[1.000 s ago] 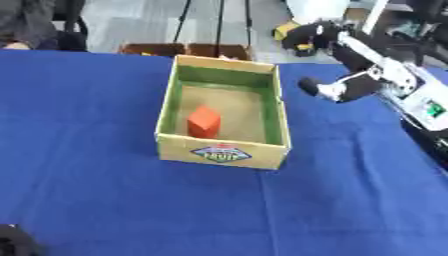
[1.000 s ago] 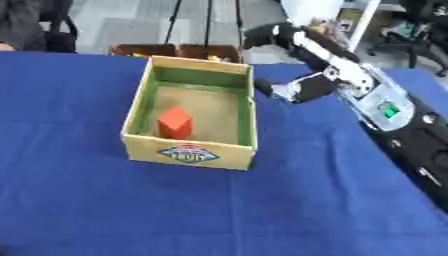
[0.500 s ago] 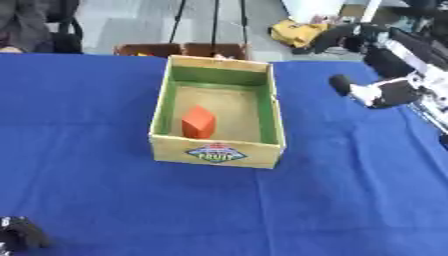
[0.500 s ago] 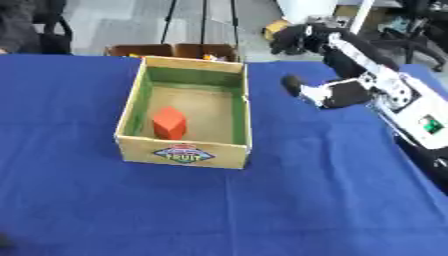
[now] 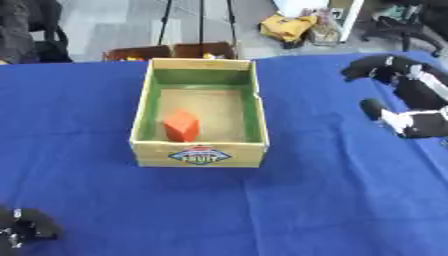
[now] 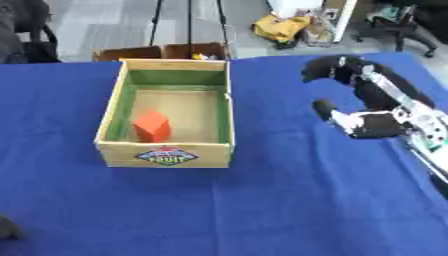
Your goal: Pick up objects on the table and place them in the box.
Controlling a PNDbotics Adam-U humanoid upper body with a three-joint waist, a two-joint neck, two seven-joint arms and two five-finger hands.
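Table (image 5: 332,200): one, draped in blue cloth; I see nothing loose lying on the cloth to pick up.
Box (image 5: 199,155): one, an open-topped wooden crate with green inner walls and a label on the near wall. I judge it stiff and light enough to slide if I bump it, so I would lower things in from above and stay off the rim.
My right hand (image 6: 363,107): one, over the cloth to the right of the box and well apart from it, fingers curved around nothing.
Block (image 5: 181,125): one, orange, standing on the box floor close to the left wall. It looks rigid, light and matte, not fragile; its flat opposite sides are where I would pinch it, though it already sits where it belongs.
My left hand (image 5: 24,227): one, barely showing at the lower left corner; I cannot tell how its fingers are set.
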